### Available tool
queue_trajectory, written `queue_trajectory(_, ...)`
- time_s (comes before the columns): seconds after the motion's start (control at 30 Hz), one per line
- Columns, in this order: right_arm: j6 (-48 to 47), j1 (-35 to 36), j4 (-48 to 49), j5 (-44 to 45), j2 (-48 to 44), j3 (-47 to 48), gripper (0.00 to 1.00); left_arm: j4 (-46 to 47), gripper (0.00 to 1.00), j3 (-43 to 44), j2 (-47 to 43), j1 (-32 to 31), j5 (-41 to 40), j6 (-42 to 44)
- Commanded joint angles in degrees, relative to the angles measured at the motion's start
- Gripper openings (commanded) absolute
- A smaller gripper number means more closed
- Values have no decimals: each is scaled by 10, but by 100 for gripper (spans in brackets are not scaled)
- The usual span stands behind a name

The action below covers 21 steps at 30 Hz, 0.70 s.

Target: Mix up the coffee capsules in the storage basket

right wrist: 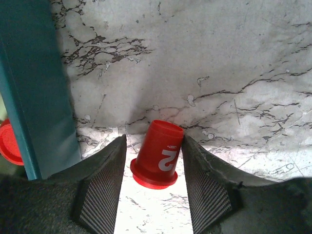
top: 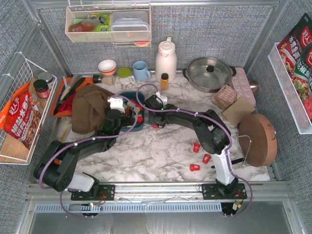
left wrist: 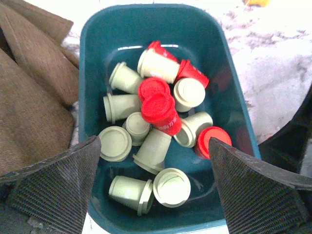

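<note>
I am holding my left claw point(left wrist: 153, 142) spread wide above the storage basket point(left wrist: 92, 58), one dark mesh-faced finger hanging over each side of the near end — nothing is sitting between them. The basket is a dark teal bin lying on the marble table point(right wrist: 204, 63), with a crumpled brown cloth point(left wrist: 34, 97) touching its left side. Inside it the coffee capsules point(left wrist: 158, 109) are lying jumbled in a loose heap: mostly pale green pods on their sides or showing their round ends, with several red ones clustered toward the middle and right.

My right claw point(right wrist: 153, 141) is working just outside the basket's right wall, and it is closing its two fingers on a single red capsule point(right wrist: 158, 156) — narrow end pointing away from me, wide rim nearest, a white numeral showing on its side. In the overhead view, three loose red capsules point(top: 196, 147) are lying on the table well to the right of the basket, near my right arm.
</note>
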Motion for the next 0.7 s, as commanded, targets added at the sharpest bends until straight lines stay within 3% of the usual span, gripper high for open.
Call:
queue_trajectory(0.0, -36, -1, -12, 9, 1, -2, 52, 28, 99, -10, -32, 1, -11, 19)
queue_trajectory(0.3, -68, -7, 11, 1, -27, -34, 41, 44, 99, -18, -59, 0, 26, 49)
queue_trajectory(0.47, -102, -8, 45, -29, -73, -68, 39, 94, 99, -28, -48, -2, 141, 85)
queue_trajectory(0.67, -148, -12, 137, -77, -201, -171, 38, 241, 99, -85, -31, -18, 317, 171)
